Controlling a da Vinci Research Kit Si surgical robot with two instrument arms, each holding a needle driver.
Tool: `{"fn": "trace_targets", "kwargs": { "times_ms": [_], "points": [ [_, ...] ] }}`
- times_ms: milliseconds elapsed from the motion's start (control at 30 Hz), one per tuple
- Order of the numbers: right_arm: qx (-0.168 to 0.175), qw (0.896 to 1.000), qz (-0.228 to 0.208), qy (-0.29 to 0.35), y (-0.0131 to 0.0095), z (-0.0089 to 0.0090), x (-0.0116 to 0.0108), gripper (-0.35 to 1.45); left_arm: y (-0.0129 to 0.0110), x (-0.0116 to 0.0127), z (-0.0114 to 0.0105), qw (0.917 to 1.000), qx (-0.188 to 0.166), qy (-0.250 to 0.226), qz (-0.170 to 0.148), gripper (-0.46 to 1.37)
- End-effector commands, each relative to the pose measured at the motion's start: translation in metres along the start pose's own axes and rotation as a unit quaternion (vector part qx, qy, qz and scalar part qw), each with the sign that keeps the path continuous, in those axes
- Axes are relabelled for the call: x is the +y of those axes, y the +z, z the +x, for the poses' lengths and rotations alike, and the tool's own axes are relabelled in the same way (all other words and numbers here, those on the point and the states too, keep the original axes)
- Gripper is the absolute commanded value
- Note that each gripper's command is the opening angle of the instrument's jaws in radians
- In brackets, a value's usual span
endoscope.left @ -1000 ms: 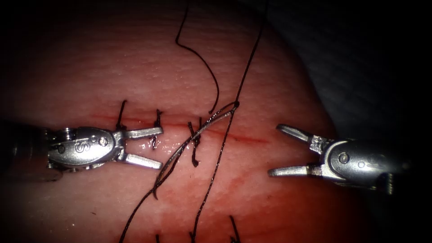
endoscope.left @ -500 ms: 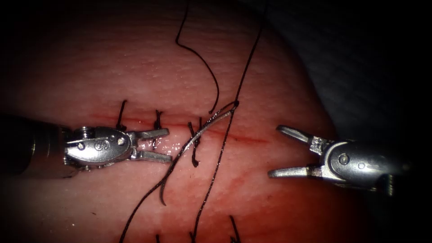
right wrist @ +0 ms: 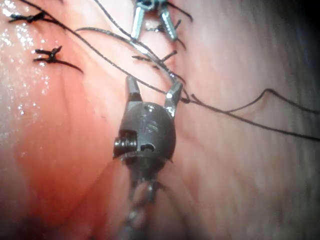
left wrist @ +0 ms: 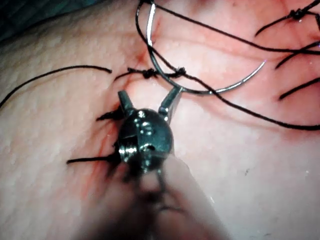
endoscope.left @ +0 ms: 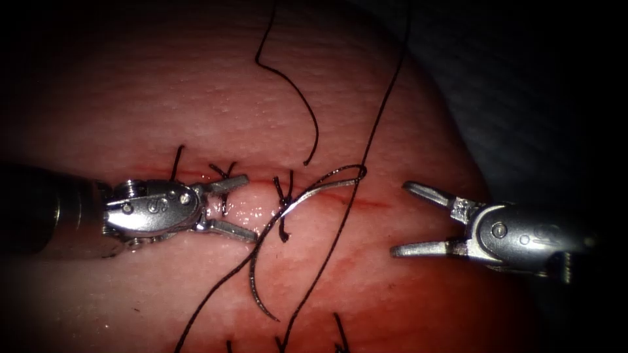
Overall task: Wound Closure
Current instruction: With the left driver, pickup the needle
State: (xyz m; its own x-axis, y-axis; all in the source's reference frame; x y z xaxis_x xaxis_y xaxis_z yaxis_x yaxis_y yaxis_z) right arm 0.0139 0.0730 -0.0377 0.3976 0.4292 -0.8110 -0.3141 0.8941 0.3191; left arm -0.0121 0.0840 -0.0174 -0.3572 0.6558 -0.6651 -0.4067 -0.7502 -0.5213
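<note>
The curved needle lies loose on the tissue, across the horizontal cut, with its point toward the near side. Dark thread runs up from its blunt end. My left tool stands open over the stitched left stretch of the cut; its lower jaw's tip touches the needle's mid-curve, and nothing is gripped. In the left wrist view the same open tool has one jaw tip against the needle. My right tool is open and empty at the cut's right end, and its wrist view shows it likewise.
Three knotted stitches with short cut ends sit along the cut. A loose thread end curls on the far tissue, and more thread trails toward the near edge. Red fluid stains the near side. The tissue drops off at the right.
My left tool has advanced right along the cut, jaws still open. The needle has shifted right and swung, its point moving toward the near side. The right tool has stayed put.
</note>
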Motion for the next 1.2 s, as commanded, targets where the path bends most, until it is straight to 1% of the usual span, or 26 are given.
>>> {"fn": "trace_targets", "kwargs": {
  "times_ms": [33, 200, 367, 467, 633, 733, 967, 1200],
  "points": [
    [0.000, 1.000, 0.000, 0.000, 0.0001, 0.0000, 0.0000, 0.91, 0.0001, 0.0002, 0.0000, 1.0000, -0.001, 0.000, 0.000, 0.61],
    [0.000, 1.000, -0.001, 0.000, 0.0002, 0.0000, 0.0000, 0.91, -0.0001, 0.0006, 0.0004, 1.0000, -0.001, -0.002, 0.000, 0.58],
    [-0.001, 1.000, 0.000, -0.003, 0.0003, 0.0000, -0.0001, 0.91, -0.0004, 0.0017, 0.0006, 1.0000, -0.001, -0.004, -0.002, 0.58],
    [-0.002, 1.000, 0.001, -0.003, 0.0003, 0.0000, -0.0001, 0.91, -0.0009, 0.0019, 0.0012, 1.0000, -0.002, -0.007, -0.003, 0.53],
    [-0.002, 1.000, 0.000, -0.003, 0.0003, 0.0000, -0.0001, 0.91, -0.0020, 0.0018, 0.0024, 0.9998, 0.012, -0.017, -0.002, 0.38],
    [-0.002, 1.000, 0.000, -0.003, 0.0003, 0.0000, -0.0001, 0.91, -0.0024, 0.0025, 0.0029, 0.9998, 0.015, -0.011, 0.002, 0.35],
    [-0.002, 1.000, 0.000, -0.003, 0.0003, 0.0000, -0.0002, 0.91, -0.0026, 0.0048, 0.0027, 0.9999, 0.013, -0.005, 0.006, 0.39],
    [-0.002, 1.000, 0.001, -0.003, 0.0003, 0.0000, -0.0002, 0.91, -0.0029, 0.0057, 0.0023, 0.9999, 0.011, -0.003, 0.006, 0.38]
  ]
}}
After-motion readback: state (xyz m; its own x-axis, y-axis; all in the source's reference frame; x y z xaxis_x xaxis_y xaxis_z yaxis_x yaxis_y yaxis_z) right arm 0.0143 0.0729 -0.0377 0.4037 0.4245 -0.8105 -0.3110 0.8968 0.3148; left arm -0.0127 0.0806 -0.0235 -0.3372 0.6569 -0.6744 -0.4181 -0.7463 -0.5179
